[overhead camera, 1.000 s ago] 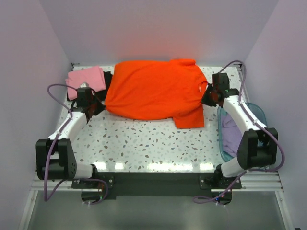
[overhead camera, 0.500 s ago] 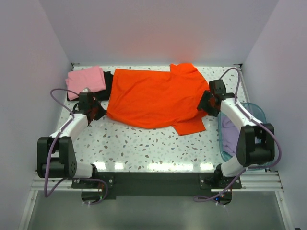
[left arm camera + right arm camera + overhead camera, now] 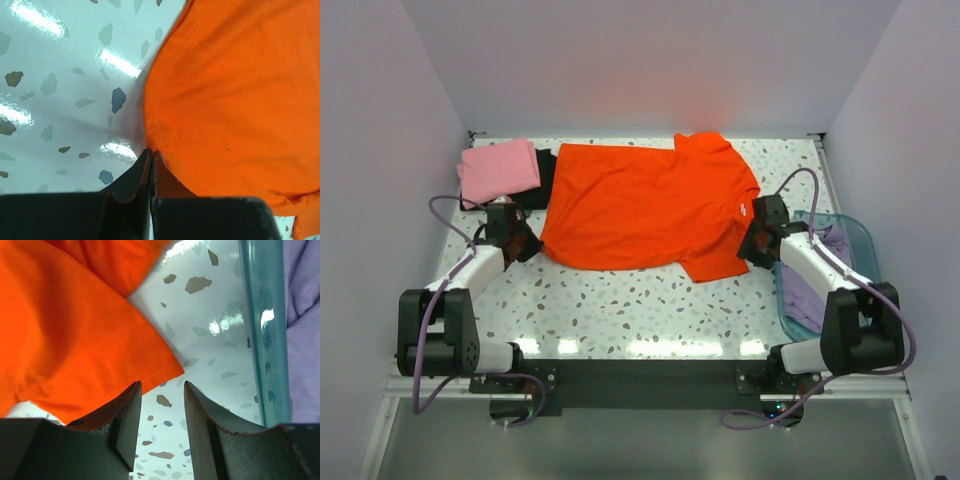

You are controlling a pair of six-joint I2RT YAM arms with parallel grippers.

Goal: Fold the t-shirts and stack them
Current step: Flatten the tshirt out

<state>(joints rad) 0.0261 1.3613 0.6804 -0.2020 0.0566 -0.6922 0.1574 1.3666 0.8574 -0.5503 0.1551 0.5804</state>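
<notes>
Though near basket (image 3: 262,330), orange t-shirt (image 3: 640,205) apart.

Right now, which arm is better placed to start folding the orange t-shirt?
Left, probably. The left fingers are shut on the hem of the orange t-shirt, seemingly pinching it, ready to lift. The right fingers stand open, the sleeve corner lying loose ahead of them.
</notes>
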